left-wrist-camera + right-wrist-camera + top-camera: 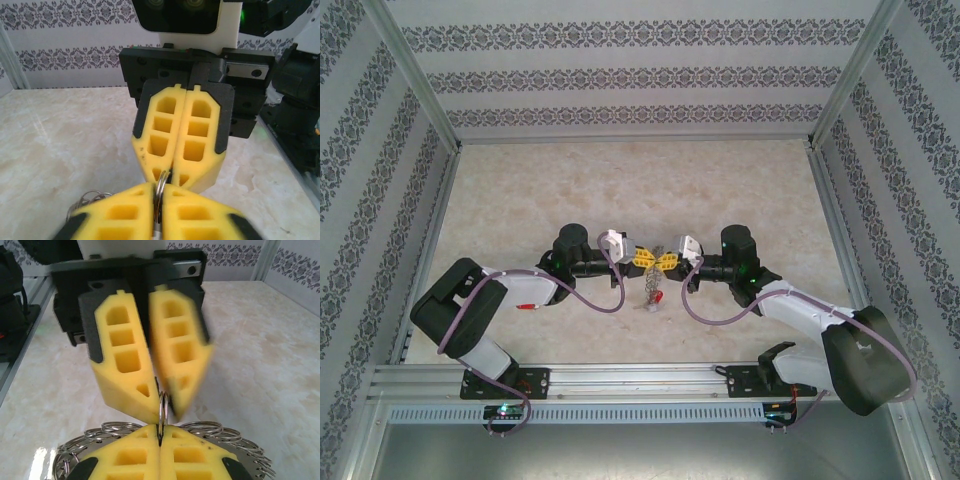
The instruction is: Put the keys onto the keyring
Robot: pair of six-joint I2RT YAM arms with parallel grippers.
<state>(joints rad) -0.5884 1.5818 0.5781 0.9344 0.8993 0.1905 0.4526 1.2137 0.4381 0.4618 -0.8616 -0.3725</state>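
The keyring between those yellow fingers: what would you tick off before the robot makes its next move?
1. Right fingers shut on the keyring: ok.
2. Left fingers gripping it too: cannot tell; a slim gap shows between them and one finger is blurred.
3. Ring lined up between both pairs of fingertips: ok.
4. Red key threaded onto the ring: cannot tell; from above it shows close by the ring, too small to judge.
5. Arms meeting over the middle of the table: ok.

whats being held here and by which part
The right gripper is shut on the keyring, pinching one thin upright loop of it; the left gripper straddles the same loop, grip unclear.
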